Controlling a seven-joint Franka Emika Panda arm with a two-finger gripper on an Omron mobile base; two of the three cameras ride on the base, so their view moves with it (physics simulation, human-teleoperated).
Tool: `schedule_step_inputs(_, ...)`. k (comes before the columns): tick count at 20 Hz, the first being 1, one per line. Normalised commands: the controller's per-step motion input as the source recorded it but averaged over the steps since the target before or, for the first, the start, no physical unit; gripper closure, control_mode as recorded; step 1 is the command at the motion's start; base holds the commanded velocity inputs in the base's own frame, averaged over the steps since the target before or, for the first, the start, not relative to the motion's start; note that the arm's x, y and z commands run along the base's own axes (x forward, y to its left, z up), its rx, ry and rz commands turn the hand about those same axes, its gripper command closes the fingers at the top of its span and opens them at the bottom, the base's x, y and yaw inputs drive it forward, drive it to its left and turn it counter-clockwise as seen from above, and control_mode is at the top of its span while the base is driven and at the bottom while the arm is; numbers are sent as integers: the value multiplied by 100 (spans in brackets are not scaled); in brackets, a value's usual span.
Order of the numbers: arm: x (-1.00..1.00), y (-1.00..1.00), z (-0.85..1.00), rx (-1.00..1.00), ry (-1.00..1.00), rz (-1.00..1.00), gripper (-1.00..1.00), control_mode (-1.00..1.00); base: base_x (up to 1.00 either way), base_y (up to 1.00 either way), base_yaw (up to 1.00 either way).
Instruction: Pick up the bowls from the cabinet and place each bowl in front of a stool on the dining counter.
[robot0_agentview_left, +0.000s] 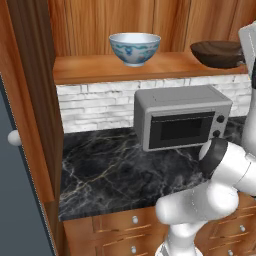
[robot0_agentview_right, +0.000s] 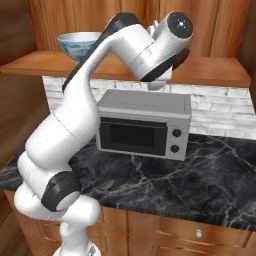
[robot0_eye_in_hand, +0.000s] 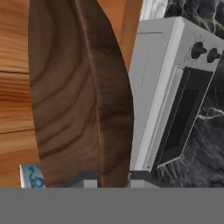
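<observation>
Hand view put the tool astride the wooden bowl's rim, its grip impossible to tell; both it and the porcelain bowl sat on the cabinet shelf, neither delivered.

The setting was a rendered home kitchen. A grey box-shaped microwave with a dark glass door and two round knobs stood on a black marble countertop veined in gold and white. Behind it ran a backsplash of pale whitish brick. Warm reddish-brown wooden drawer fronts with small round knobs sat below. Above, a wooden cabinet shelf carried a white porcelain bowl with blue pattern and a dark brown wooden bowl.
</observation>
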Motion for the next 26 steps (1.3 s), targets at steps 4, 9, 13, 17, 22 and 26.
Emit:
schedule_step_inputs(4,-99,76,-7,0,0,0,100,-100,0,0,0)
schedule_step_inputs(9,-100,82,-11,0,0,0,100,-100,0,0,0)
schedule_step_inputs(13,-100,66,-3,0,0,-2,100,-100,0,0,0)
schedule_step_inputs(17,-100,38,0,0,0,-7,100,-100,0,0,0)
schedule_step_inputs(22,0,0,0,0,0,0,100,100,-100,-19,-28)
schedule_step_inputs(26,0,0,0,0,0,0,100,100,-96,0,-73)
